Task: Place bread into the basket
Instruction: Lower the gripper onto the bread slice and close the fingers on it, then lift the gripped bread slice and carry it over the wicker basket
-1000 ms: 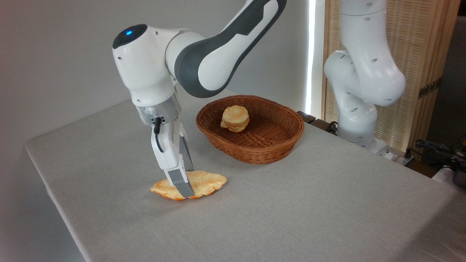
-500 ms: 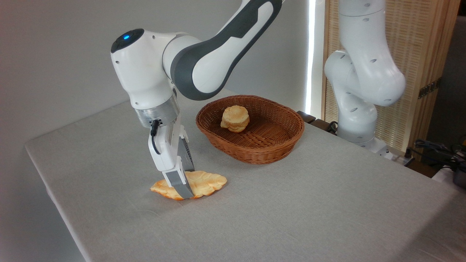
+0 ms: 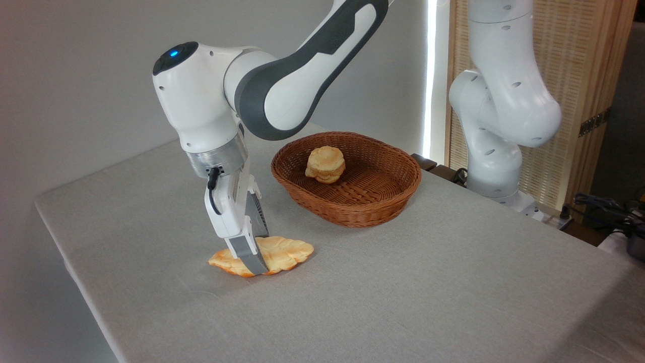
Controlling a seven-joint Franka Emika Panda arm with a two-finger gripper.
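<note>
On the table (image 3: 403,292), the arm (image 3: 282,85) reaches down beside the basket (image 3: 352,201), which holds only a bun (image 3: 325,164). The bread (image 3: 282,252) lies flat on the cloth, well short of the basket. The gripper (image 3: 254,259) straddles it; whether it has clamped cannot be told. Lifting and carrying remain.

Nothing here can be read; the robot arm (image 3: 282,85) carries no lettering or brand mark that I can make out; the basket (image 3: 352,201), the table (image 3: 453,292) and the wooden screen (image 3: 589,75) behind show no words or numbers either.
</note>
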